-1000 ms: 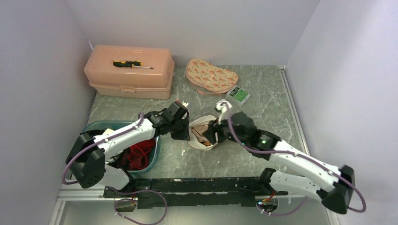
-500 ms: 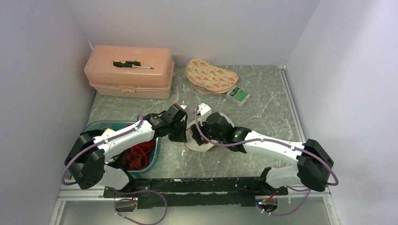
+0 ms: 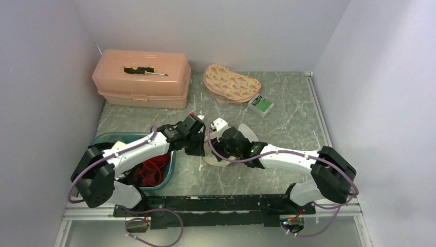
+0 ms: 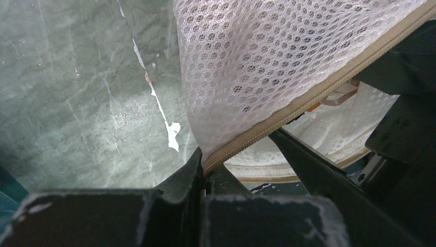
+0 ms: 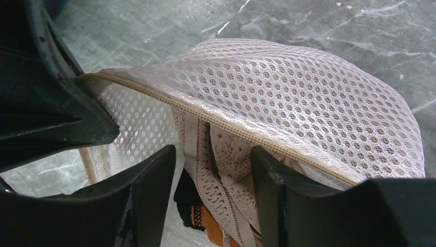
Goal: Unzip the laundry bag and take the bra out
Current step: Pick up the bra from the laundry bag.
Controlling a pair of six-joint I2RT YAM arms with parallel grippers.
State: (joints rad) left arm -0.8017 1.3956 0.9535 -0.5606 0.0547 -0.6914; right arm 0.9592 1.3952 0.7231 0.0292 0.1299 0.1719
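The white mesh laundry bag (image 3: pixel 246 131) lies unzipped at the table's middle. My left gripper (image 4: pixel 205 164) is shut on its tan zipper edge (image 4: pixel 308 98) and holds the upper mesh flap (image 5: pixel 308 108) lifted. My right gripper (image 5: pixel 213 164) is open, its fingers (image 5: pixel 149 190) standing in the bag's mouth on either side of a pale beige lace bra (image 5: pixel 226 154) with an elastic band. The jaws stand apart from the lace. An orange-and-black piece (image 5: pixel 205 226) lies under it. From above, both grippers (image 3: pixel 201 146) (image 3: pixel 226 149) meet over the bag.
A teal bin (image 3: pixel 171 165) holding red strappy fabric (image 3: pixel 152 168) sits under the left arm. At the back are a peach box (image 3: pixel 140 78) with a screwdriver (image 3: pixel 144 70), a patterned pouch (image 3: pixel 231 83) and a small green-and-white box (image 3: pixel 261 104).
The right arm swung left and lowered its open fingers into the bag's mouth. The bag's far flap now stands up. The left gripper kept its hold and place.
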